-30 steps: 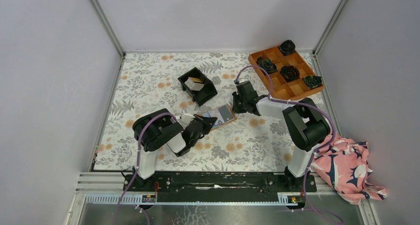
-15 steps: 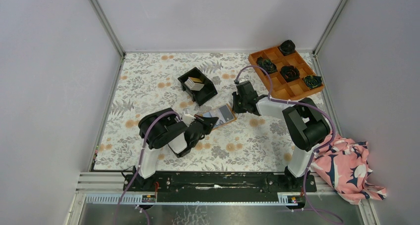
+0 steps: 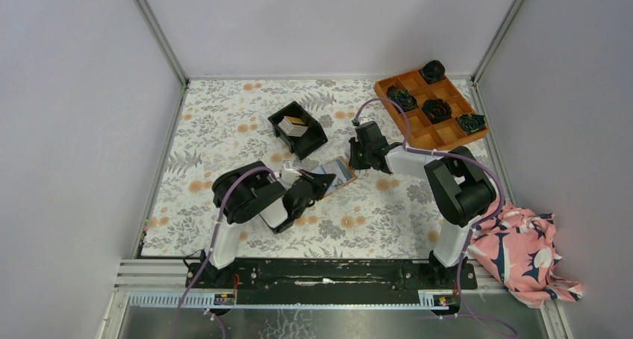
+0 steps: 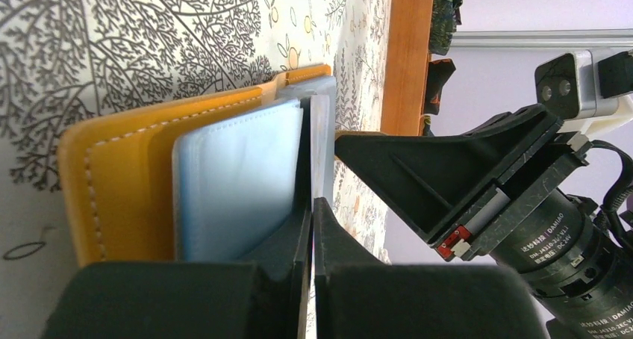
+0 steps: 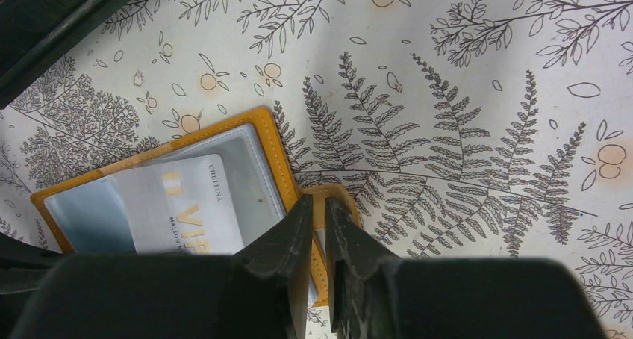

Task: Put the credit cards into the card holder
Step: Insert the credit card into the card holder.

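A thin silvery credit card (image 4: 321,145) is clenched edge-on in the left gripper (image 4: 312,204), apparently partly inside the orange-tan, blue-lined bifold card holder (image 4: 119,167) just ahead. The holder's edge tab is pinched by the right gripper (image 5: 317,204). Further cards (image 3: 295,125) lie in the black plastic bin (image 3: 312,142) beyond, so most seems undone.

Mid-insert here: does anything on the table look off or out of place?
Three things. A pink cloth lies bunched beside the right arm's base, off the mat. One rosette hangs over the tray's right edge instead of sitting in a compartment. The card lies tilted across the open holder.
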Tool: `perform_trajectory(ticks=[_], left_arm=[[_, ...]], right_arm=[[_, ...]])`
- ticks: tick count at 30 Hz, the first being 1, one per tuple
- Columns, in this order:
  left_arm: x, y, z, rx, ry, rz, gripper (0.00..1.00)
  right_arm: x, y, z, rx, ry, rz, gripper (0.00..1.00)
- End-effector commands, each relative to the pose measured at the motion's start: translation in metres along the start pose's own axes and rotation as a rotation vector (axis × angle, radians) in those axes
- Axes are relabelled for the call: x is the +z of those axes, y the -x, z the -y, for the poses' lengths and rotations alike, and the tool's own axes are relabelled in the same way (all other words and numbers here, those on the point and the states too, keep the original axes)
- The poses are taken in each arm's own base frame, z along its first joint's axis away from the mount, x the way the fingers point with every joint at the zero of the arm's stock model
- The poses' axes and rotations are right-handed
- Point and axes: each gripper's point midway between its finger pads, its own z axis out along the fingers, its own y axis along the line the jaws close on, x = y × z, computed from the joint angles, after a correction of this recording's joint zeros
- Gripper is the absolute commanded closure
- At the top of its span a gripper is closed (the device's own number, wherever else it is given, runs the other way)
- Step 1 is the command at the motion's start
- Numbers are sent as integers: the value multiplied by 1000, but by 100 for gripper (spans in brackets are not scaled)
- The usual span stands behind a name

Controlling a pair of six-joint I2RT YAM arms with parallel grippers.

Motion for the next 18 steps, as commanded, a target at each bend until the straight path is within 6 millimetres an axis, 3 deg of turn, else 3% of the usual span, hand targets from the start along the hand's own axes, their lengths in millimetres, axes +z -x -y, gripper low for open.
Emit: perform_trajectory(ticks=[1,5,11,18], left_arm=[[-3,-14,-20,81,76,-56,92],[-13,-11,-27,113,115,-68,78],[-27,-8,-31,144,133,-86,66],[-34,-7,-31,143,120,-100,61]], right_arm=[[8,-33,-3,-12,6,-106,81],[6,-32,-2,-15,2,-103,81],[-1,-24,-2,-21,-4,-73,78],[-7,-18,-3,-27,-8,-58,76]])
